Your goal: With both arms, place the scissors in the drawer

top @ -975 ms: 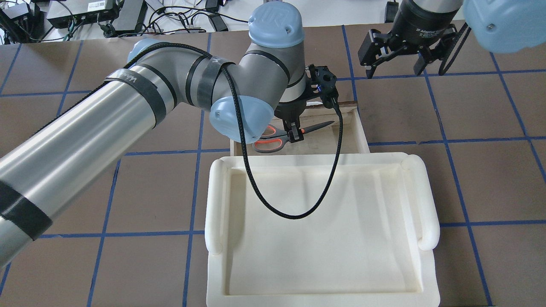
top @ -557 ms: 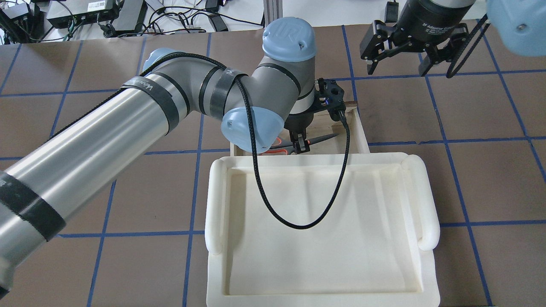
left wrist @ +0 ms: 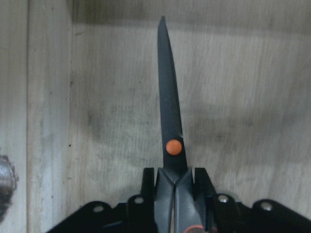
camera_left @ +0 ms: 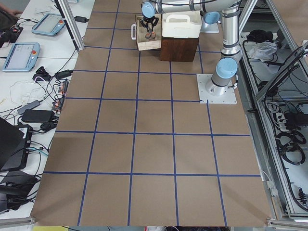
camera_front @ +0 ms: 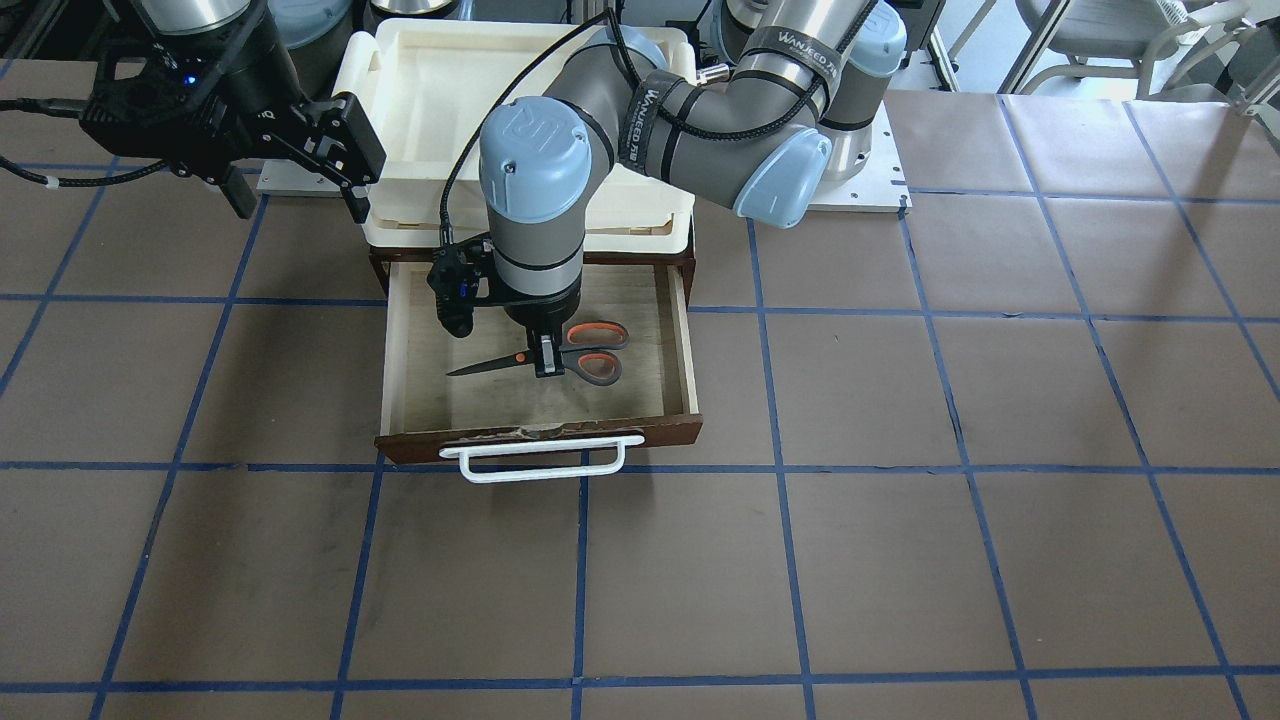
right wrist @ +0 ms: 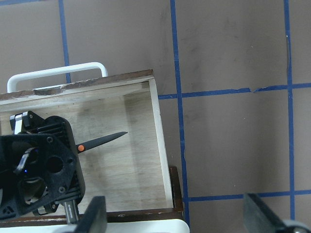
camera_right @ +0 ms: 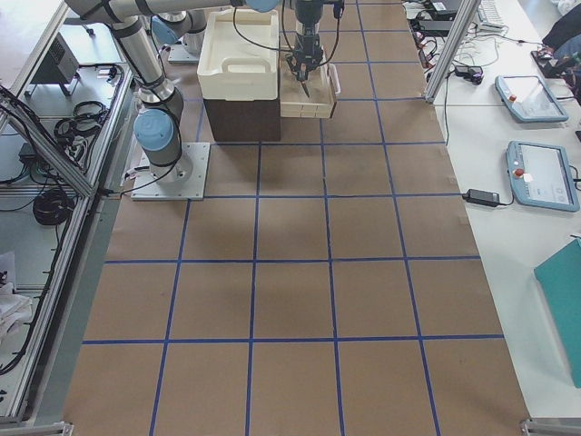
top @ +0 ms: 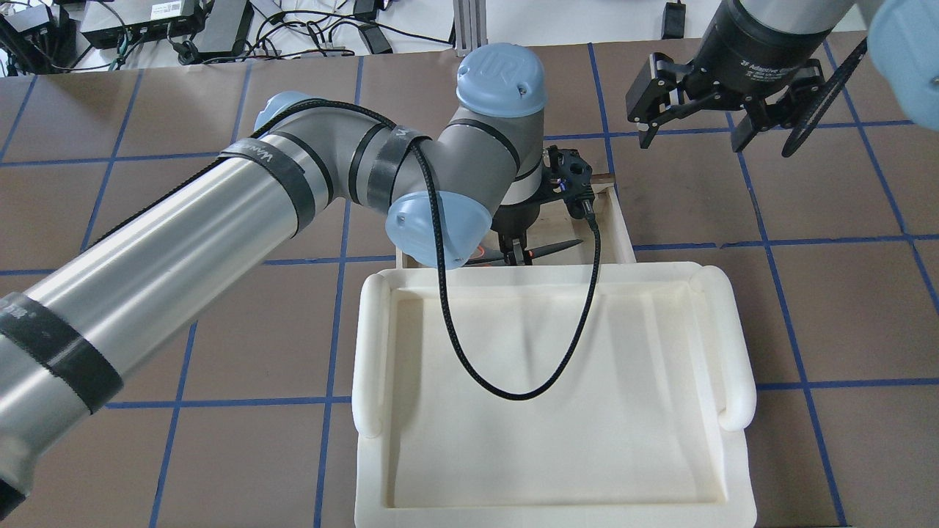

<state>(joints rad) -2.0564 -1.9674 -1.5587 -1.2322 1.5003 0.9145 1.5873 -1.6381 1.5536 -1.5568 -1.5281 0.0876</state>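
Scissors (camera_front: 500, 364) (a small pair with black metal blades, grey handle loops lined in orange-red and an orange pivot dot) hang level inside the open dark brown wooden drawer (camera_front: 420, 447), at the centre of the front-facing view. The blade tips point toward the frame's left and the loops toward its right. The black two-finger left gripper (camera_front: 546, 365) is clamped on the neck of the scissors just behind the pivot, coming straight down from above.

A second ago, in the overhead view, both handle loops showed clearly above the rim of the cream-white plastic tray (top: 374, 345). Now only the blade and a sliver of orange peek past that rim. The left wrist has sunk and drawn the pair lower into the drawer's pale plywood interior. The left wrist view shows the blade close over the wood with a soft shadow beside it; whether it actually touches the floor cannot be told.

That puts the placing nearly done — what seems left is to let go and lift clear, then push on the white bar handle (camera_front: 540, 466) to shut the drawer.

The black right gripper (top: 692, 132) hovers at the upper right of the overhead frame, fingers spread and empty, well apart from the drawer.
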